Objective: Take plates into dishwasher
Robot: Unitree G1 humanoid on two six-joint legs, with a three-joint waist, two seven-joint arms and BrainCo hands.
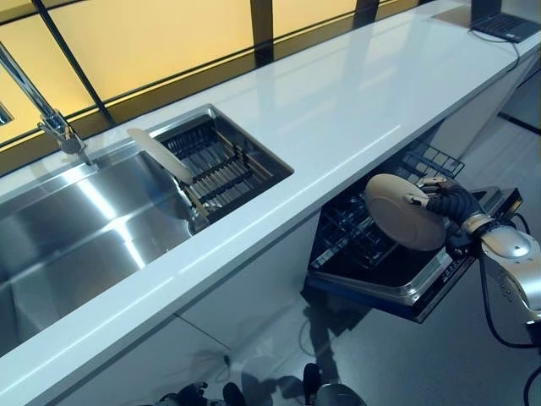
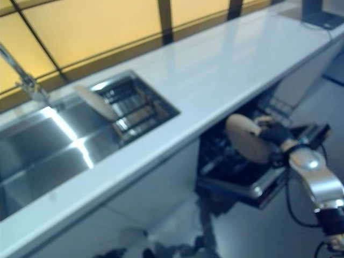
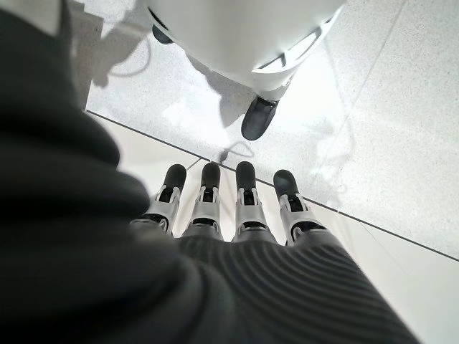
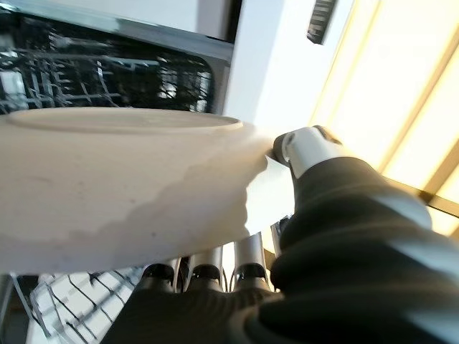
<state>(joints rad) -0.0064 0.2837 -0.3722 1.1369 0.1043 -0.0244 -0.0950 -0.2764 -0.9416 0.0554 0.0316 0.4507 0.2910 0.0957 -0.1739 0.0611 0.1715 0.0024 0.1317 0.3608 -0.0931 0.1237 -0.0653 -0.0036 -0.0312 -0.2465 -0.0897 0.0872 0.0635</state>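
Note:
My right hand [image 1: 448, 203] is shut on a cream plate [image 1: 404, 211], thumb on its rim and fingers behind it. It holds the plate on edge just above the dark wire rack [image 1: 355, 237] of the open dishwasher [image 1: 406, 288] under the counter. The plate fills the right wrist view [image 4: 122, 186] with the rack [image 4: 93, 79] past it. A second cream plate [image 1: 161, 155] leans upright in the drying rack [image 1: 215, 165] of the sink. My left hand [image 3: 222, 208] hangs with straight fingers over the floor, holding nothing.
A white counter [image 1: 338, 110] runs along the window. A steel sink [image 1: 76, 228] with a tap [image 1: 51, 118] lies at the left. A laptop [image 1: 505, 25] sits at the counter's far right end. My black feet stand on the floor.

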